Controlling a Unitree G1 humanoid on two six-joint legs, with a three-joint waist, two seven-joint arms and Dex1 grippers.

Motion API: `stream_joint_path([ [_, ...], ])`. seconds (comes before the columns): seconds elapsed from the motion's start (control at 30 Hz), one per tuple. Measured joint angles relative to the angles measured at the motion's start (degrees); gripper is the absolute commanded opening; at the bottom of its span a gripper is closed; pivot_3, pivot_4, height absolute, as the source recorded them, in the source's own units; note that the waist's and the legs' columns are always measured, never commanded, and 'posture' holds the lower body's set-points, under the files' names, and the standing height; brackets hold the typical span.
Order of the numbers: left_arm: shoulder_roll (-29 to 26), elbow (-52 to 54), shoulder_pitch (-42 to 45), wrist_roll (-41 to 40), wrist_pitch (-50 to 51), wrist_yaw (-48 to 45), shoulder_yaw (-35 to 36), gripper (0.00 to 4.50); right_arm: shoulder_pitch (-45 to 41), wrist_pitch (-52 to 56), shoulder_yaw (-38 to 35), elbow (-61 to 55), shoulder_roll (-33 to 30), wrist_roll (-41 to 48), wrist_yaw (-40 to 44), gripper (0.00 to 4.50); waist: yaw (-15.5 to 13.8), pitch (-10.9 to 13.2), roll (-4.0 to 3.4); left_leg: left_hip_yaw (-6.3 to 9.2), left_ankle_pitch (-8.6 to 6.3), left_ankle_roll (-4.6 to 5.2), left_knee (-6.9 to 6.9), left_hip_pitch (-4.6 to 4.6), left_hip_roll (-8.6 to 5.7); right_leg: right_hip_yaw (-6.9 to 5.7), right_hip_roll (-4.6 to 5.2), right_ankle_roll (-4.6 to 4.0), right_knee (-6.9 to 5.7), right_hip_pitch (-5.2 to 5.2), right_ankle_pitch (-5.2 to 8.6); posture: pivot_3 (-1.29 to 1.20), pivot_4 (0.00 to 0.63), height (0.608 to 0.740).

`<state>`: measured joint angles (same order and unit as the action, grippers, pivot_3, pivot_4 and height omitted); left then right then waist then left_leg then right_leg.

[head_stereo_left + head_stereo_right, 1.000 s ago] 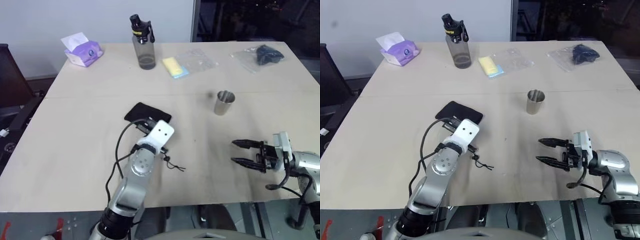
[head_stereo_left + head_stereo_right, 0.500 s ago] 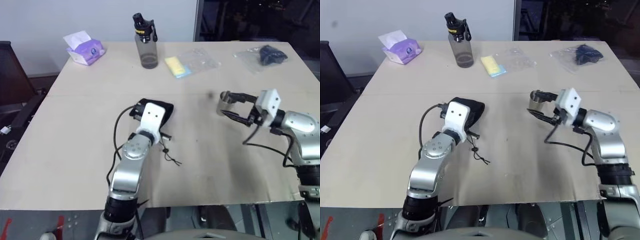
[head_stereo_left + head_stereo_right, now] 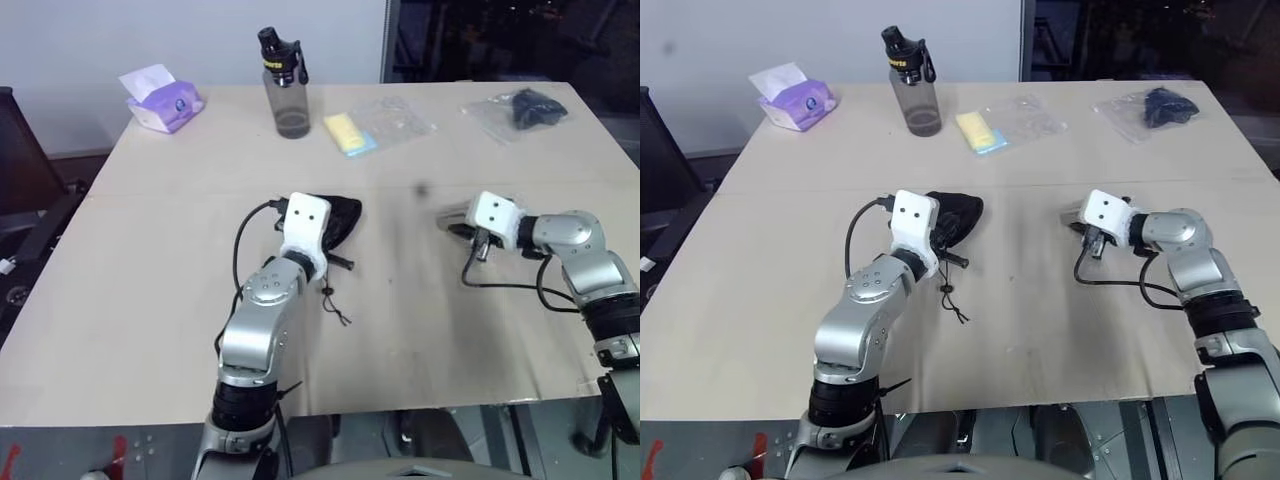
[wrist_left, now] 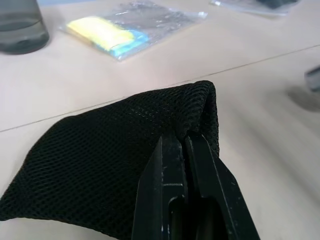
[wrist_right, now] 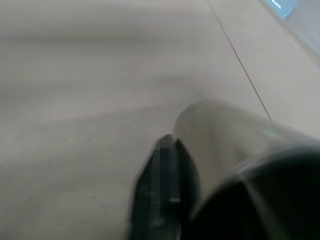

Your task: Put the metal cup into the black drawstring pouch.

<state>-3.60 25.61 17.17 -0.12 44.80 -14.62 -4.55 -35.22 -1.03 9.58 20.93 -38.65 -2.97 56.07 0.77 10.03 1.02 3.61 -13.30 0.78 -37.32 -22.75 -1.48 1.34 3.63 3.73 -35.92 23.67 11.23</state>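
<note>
In the left eye view the left gripper [image 3: 318, 222] is pressed onto an edge of the black drawstring pouch [image 3: 338, 217], which sits near the middle of the table [image 3: 150, 300] with its drawcord trailing toward the robot, while the right gripper [image 3: 462, 222] is at the metal cup [image 3: 452, 213], on the table's right part, well apart from the pouch. The right eye view gives the same layout: cup and pouch are separate, so nothing is inside the pouch yet. In the left wrist view the two black fingers [image 4: 172, 165] are pinched together on a fold of the pouch's mesh fabric, lifting it into a ridge; whether the mouth is open I cannot tell. In the right wrist view one finger [image 5: 167, 170] lies against the cup's shiny wall, the jaws closing on the cup, which looks tilted over. My judgement: the pouch is grasped and the cup nearly so; carrying the cup across, opening the pouch and dropping it in remain.
</note>
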Motion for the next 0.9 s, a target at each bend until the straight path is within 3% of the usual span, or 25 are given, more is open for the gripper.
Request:
stream_joint_path([
  [0.23,2.6,0.4,1.3,-6.0,4.0,0.6,4.6,0.00,0.3,1.1,-4.4,-4.5,2.0,4.6,-2.4,0.03,0.1,0.0,0.00,0.01,0.00,0.00,0.00,0.00,0.02,0.00,-0.02,0.01,-0.01,0.01,0.00,0.00,0.150,0.740],
  [0.33,6.6,0.4,4.5,-11.8,8.1,0.6,7.6,0.00,0.1,2.4,-4.0,-16.1,7.1,11.5,-0.2,0.03,0.2,0.0,0.01,0.11,0.00,0.00,0.00,-0.01,0.07,-0.07,-0.08,0.02,-0.02,0.01,0.00,0.00,0.150,0.740],
  [0.47,8.5,0.8,6.6,-18.7,12.3,0.5,10.4,0.00,0.1,3.2,0.0,-25.6,10.5,14.0,1.2,0.03,-0.1,0.0,0.01,0.18,0.00,-0.01,0.00,-0.03,0.04,-0.14,-0.05,0.02,-0.01,-0.01,0.00,0.00,0.150,0.740],
  [0.9,8.8,1.3,7.9,-31.8,17.9,2.5,17.9,0.00,6.2,2.8,3.4,-24.0,10.7,8.0,-1.7,0.03,-0.1,0.0,0.02,0.13,0.01,-0.02,-0.02,-0.02,0.01,-0.08,-0.05,0.00,-0.01,-0.01,0.00,0.00,0.150,0.740],
])
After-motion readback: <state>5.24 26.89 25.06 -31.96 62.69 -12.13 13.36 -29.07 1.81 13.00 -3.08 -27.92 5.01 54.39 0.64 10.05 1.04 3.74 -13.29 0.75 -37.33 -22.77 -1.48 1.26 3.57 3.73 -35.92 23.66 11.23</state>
